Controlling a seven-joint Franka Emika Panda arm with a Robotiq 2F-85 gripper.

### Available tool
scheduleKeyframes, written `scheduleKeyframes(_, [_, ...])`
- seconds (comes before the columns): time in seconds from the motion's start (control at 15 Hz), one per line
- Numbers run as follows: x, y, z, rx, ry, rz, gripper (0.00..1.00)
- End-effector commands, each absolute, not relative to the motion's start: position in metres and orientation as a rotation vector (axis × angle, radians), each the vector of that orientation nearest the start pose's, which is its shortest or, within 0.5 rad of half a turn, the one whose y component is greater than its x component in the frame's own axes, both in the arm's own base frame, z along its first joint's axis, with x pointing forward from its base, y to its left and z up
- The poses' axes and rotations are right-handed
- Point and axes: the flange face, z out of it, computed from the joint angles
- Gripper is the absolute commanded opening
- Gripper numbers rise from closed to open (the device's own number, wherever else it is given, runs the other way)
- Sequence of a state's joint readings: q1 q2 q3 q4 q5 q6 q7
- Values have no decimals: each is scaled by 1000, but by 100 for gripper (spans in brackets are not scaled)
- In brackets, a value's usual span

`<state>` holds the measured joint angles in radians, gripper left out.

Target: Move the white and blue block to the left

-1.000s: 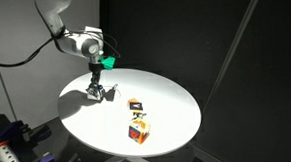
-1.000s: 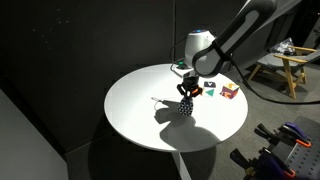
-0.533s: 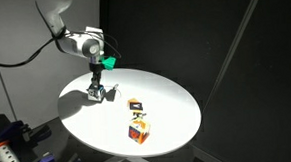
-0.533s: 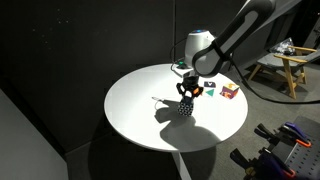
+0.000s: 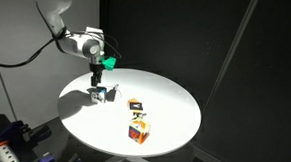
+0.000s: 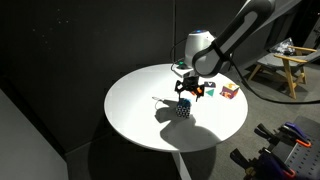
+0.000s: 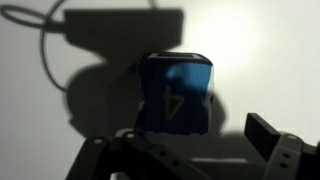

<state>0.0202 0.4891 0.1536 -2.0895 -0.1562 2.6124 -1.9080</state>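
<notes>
The white and blue block (image 7: pixel 177 93) lies on the round white table (image 5: pixel 172 105), in shadow, with a pale "4" on the face toward the wrist camera. In both exterior views it rests on the table, directly under the gripper. My gripper (image 5: pixel 96 89) (image 6: pixel 185 96) hangs just above it with its jaws spread wide. In the wrist view one dark finger (image 7: pixel 270 138) stands well clear of the block's right side. Nothing is gripped between the jaws of the gripper (image 7: pixel 185 145).
An orange-and-white cube (image 5: pixel 137 107) (image 6: pixel 229 92) sits further along the table. A dark wall stands beside the table (image 6: pixel 135 105). A wooden armchair (image 6: pixel 290 62) stands off to the side.
The jaws have gone from shut on the block to wide open, leaving the block on the table. The arm has barely moved.
</notes>
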Motion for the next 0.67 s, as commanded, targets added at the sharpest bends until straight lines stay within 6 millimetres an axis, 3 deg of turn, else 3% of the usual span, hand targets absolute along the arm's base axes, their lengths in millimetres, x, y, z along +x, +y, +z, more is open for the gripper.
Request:
scheduleKeyframes(0.0, [580, 103, 202, 1402, 2742, 36, 100])
scheduleKeyframes(0.27, [575, 98, 208, 1407, 2741, 31, 100])
scheduleKeyframes(0.6, [566, 85, 224, 1654, 2577, 34, 100])
